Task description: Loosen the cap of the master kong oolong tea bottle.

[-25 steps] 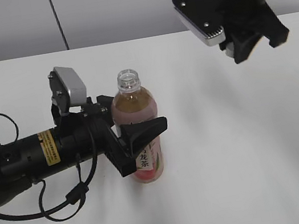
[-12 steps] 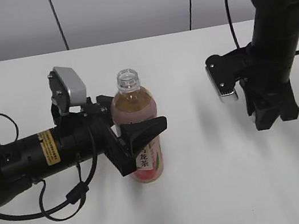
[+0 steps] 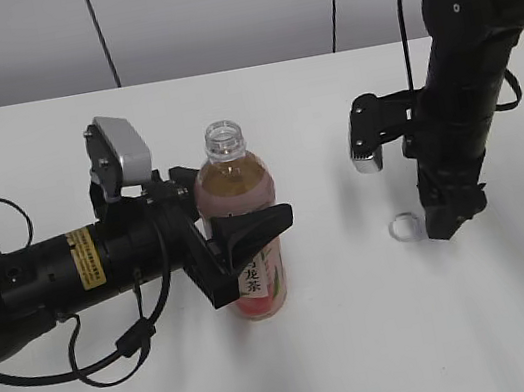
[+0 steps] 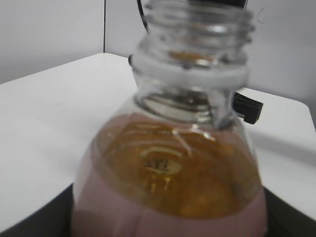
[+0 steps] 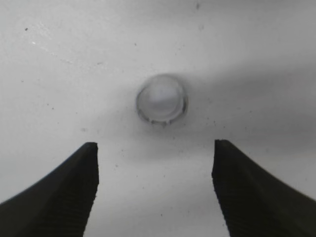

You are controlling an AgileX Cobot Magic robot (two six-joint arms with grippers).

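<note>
Two pincers: left pincer [image 3: 250, 244] grips master kong oolong tea bottle [image 3: 239, 222], upright, neck bare. Right pincer [image 5: 154, 185] spread open above cap [image 5: 161, 98] on tabletop [image 3: 388, 336]. Risk: left slackens, uncapped bottle tips, spills.

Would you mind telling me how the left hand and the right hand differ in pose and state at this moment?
The left hand lies sideways, shut on the bottle; the right hand points straight down at the table, open and holding nothing. The left hand grips an upright bottle with a bare neck; the right hand sits just beside the cap, which lies loose on the table in front of its open fingers. Both hands are black.
</note>
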